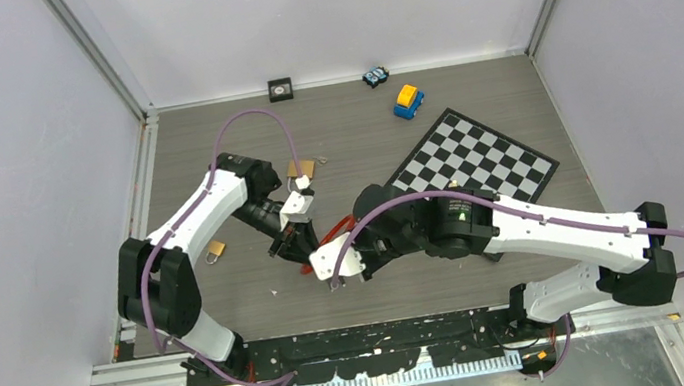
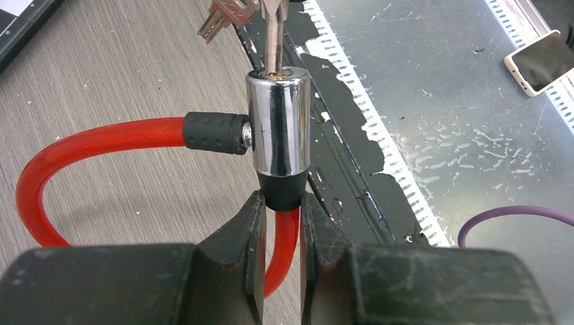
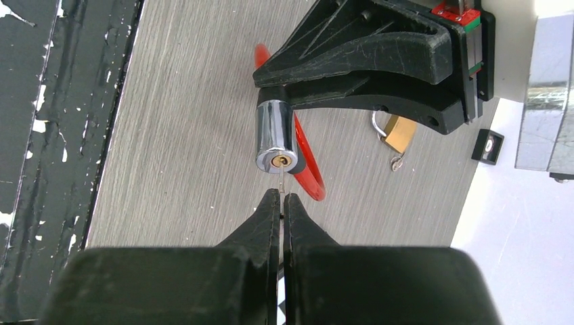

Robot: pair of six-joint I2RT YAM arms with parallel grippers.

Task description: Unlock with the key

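A red cable lock (image 2: 88, 139) with a chrome cylinder (image 2: 277, 128) is held off the table. My left gripper (image 2: 281, 203) is shut on the black collar at the cylinder's base, and the red cable runs between its fingers. A silver key (image 2: 272, 34) stands in the keyhole on the cylinder's far end, with more keys of its bunch (image 2: 223, 17) beside it. In the right wrist view my right gripper (image 3: 282, 198) is shut on the key (image 3: 281, 179), whose blade enters the brass keyhole of the cylinder (image 3: 275, 135). From above, both grippers (image 1: 287, 246) (image 1: 333, 265) meet at table centre.
Two brass padlocks (image 1: 302, 170) (image 1: 216, 251) lie on the table near the left arm. A chessboard (image 1: 475, 159) lies at the right. Two toy cars (image 1: 408, 100) (image 1: 375, 76) and a small black box (image 1: 280, 88) sit by the back wall.
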